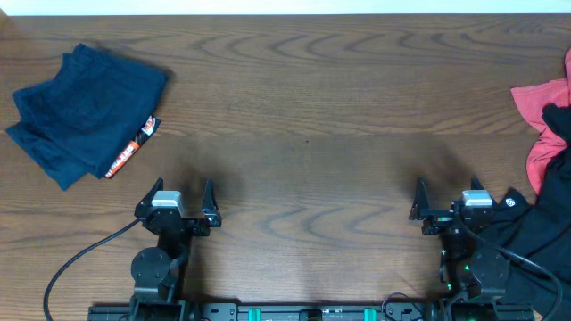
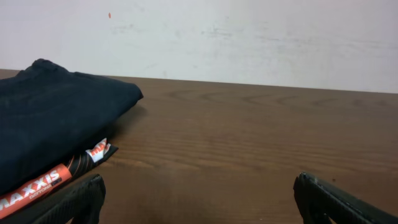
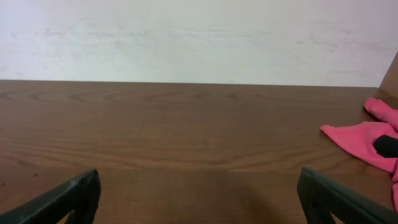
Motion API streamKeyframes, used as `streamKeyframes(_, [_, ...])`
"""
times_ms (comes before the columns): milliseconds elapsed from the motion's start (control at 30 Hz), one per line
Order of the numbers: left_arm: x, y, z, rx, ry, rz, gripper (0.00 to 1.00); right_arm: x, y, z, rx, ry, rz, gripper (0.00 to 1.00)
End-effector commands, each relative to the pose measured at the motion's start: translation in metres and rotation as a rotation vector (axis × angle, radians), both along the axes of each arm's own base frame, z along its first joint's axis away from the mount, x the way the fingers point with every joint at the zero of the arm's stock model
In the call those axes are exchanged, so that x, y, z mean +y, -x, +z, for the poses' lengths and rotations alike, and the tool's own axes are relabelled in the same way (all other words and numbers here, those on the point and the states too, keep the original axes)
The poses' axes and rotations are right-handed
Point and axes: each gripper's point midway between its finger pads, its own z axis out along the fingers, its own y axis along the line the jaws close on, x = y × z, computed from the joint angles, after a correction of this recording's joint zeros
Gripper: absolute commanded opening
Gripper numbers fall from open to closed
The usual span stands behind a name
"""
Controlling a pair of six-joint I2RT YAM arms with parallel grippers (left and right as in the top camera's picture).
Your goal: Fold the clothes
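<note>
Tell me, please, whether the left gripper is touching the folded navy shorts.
Apart. The overhead view shows a strip of bare table between the left gripper and the navy shorts, whose orange tag lies nearest its open jaws.

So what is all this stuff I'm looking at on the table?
table: one, brown wood grain, filling the view
wall: one, whitish, behind the table
shorts: one folded bundle, navy blue, far left
tag: one, orange and black, sticking out at the bundle's near right edge
red garment: one, coral red, crumpled at the right edge
black clothing: a heap, count unclear, black, near right corner
cables: two, black, curving along the near left and near right
left gripper: one, black, open and holding nothing, near left
right gripper: one, black, open and holding nothing, near right
</note>
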Motion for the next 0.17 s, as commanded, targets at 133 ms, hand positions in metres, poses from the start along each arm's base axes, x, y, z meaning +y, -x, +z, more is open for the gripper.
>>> streamKeyframes(133, [0.0032,0.0012,-0.0145,0.048,-0.023,0.014,0.98,-0.0019,0.0002,-0.0008,0.001,0.015,-0.006,0.99])
